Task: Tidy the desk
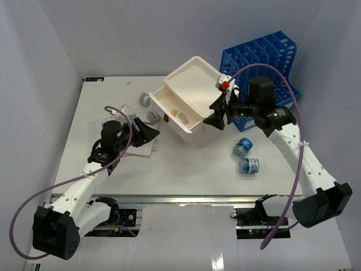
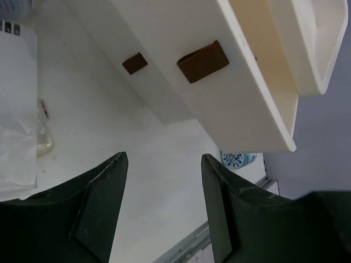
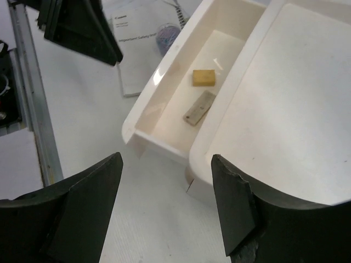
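The desk (image 1: 175,172) is a wide white tabletop with a metal rail (image 1: 186,199) along its front. A white drawer box (image 1: 194,93) stands at the middle back with its top drawer (image 1: 169,110) pulled out to the left. The drawer holds a yellow block (image 3: 203,77) and a flat tan piece (image 3: 199,107). My left gripper (image 1: 149,134) is open and empty, well above the desk just left of the box (image 2: 219,93). My right gripper (image 1: 217,116) is open and empty, above the box's near right corner (image 3: 219,164).
A blue slotted file rack (image 1: 259,59) stands at the back right. Two blue-and-white rolls (image 1: 242,148) (image 1: 249,165) lie right of the box. A booklet and papers (image 1: 135,145) lie under my left arm. Small loose items (image 1: 145,99) lie left of the drawer.
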Controlling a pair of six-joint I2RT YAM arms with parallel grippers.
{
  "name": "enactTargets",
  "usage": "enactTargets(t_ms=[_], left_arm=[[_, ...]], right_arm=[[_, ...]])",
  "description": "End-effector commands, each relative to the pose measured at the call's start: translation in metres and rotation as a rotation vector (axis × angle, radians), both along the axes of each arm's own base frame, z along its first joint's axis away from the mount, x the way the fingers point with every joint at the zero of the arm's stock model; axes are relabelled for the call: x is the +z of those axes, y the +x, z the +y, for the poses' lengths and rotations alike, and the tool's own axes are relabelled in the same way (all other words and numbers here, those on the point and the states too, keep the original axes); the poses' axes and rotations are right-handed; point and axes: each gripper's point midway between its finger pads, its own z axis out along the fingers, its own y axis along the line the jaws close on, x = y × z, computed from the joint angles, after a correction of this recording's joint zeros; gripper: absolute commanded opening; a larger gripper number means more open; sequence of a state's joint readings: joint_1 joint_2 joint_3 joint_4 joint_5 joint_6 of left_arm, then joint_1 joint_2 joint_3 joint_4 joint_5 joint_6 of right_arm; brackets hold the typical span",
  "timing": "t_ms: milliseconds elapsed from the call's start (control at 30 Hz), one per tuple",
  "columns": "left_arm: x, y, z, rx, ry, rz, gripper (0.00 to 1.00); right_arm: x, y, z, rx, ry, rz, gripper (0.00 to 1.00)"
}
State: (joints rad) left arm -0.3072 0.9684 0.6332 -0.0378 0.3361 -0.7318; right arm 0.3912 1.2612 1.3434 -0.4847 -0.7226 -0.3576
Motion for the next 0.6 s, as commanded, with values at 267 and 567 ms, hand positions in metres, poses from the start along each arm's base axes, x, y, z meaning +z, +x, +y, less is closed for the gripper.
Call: enactTargets(t_ms=[267, 567], left_arm=[[0.024, 0.021, -0.040, -0.234, -0.096, -0.090, 0.65], [0.016, 0.047, -0.048, -0.248, -0.078, -0.073, 0.61]], right_arm=[[-0.008, 0.082, 0.048, -0.301, -0.118, 0.040, 0.72], [-0.034, 0.096, 0.057, -0.307, -0.167, 0.079, 0.55]])
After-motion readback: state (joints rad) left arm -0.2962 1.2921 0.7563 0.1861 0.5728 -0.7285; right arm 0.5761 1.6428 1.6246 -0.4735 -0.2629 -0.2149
